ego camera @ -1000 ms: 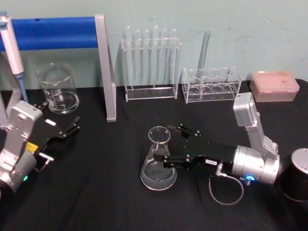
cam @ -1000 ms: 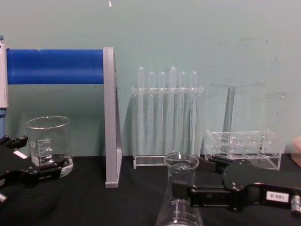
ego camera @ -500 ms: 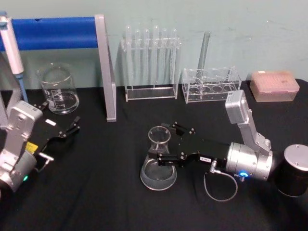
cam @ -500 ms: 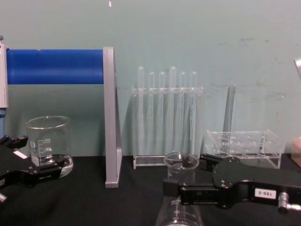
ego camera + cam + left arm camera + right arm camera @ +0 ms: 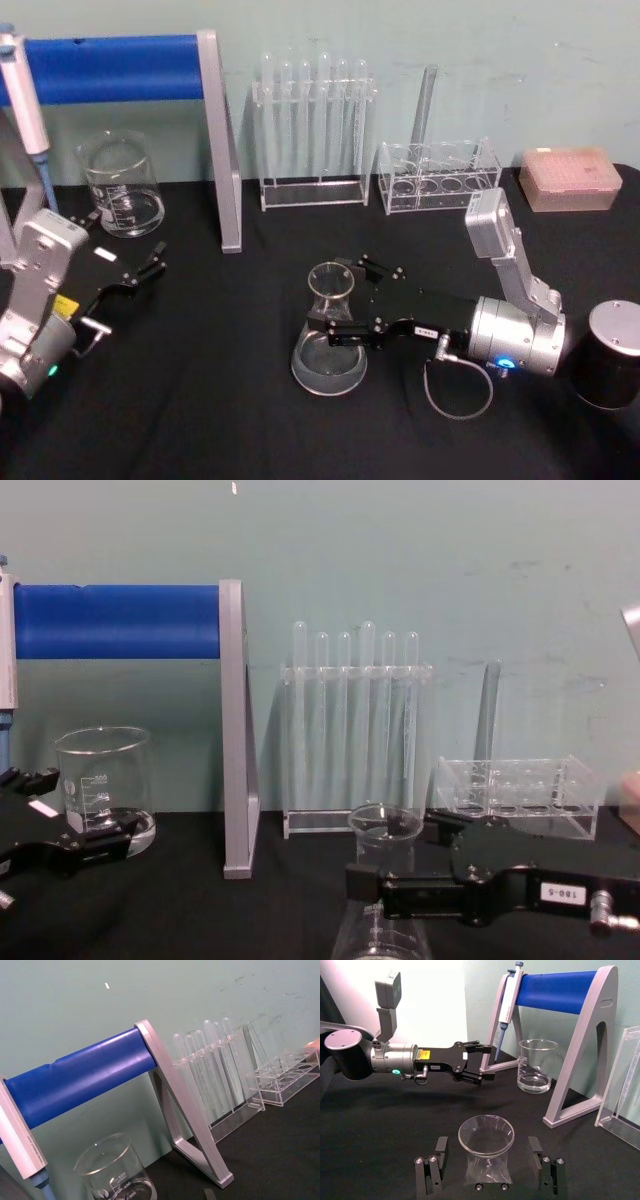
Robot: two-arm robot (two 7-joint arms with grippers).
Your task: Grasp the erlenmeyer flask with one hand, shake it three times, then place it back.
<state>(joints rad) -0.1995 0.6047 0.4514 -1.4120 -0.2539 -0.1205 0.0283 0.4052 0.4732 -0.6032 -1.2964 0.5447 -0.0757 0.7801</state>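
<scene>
"400", "300" on the beaker (image 5: pixel 114 1172); perhaps "100-5" on the right pincer (image 5: pixel 389 856)

A laboratory bench: a rack of test tubes (image 5: pixel 312 130), a glass beaker (image 5: pixel 122 185) and a pipette (image 5: pixel 28 110) on its blue stand (image 5: pixel 110 68) line the far edge of the black table (image 5: pixel 220 400), with an erlenmeyer flask (image 5: pixel 329 335) near the middle

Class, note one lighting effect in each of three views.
Right wrist view: wall behind the left pincer is blown out white. Chest view: test tubes throw faint shadows on the wall. Head view: highlights ring the base of the erlenmeyer flask.
</scene>
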